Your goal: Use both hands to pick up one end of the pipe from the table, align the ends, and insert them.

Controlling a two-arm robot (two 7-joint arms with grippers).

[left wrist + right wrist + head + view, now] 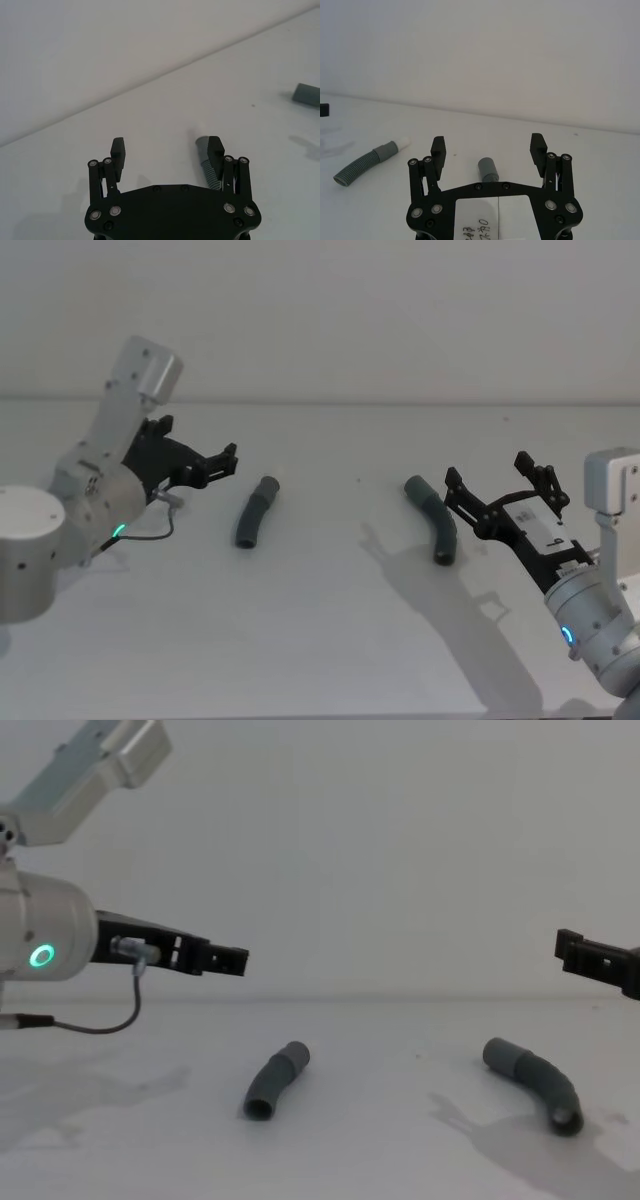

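Two curved dark grey pipe pieces lie apart on the table [330, 640]. The left pipe piece [257, 512] [277, 1081] [367, 162] carries a short white tip [404, 142] at one end. The right pipe piece [433, 517] [535, 1082] [487, 169] lies with its collar end toward the middle. My left gripper [225, 462] [166, 147] [225, 960] hovers open, above and to the left of the left piece, holding nothing. My right gripper [490, 472] [488, 146] [580, 952] hovers open just right of the right piece, with that piece showing between its fingers.
A plain pale wall [320, 310] runs behind the table's far edge. A thin grey cable [150, 532] loops below the left wrist. Bare tabletop lies between the two pipe pieces and in front of them.
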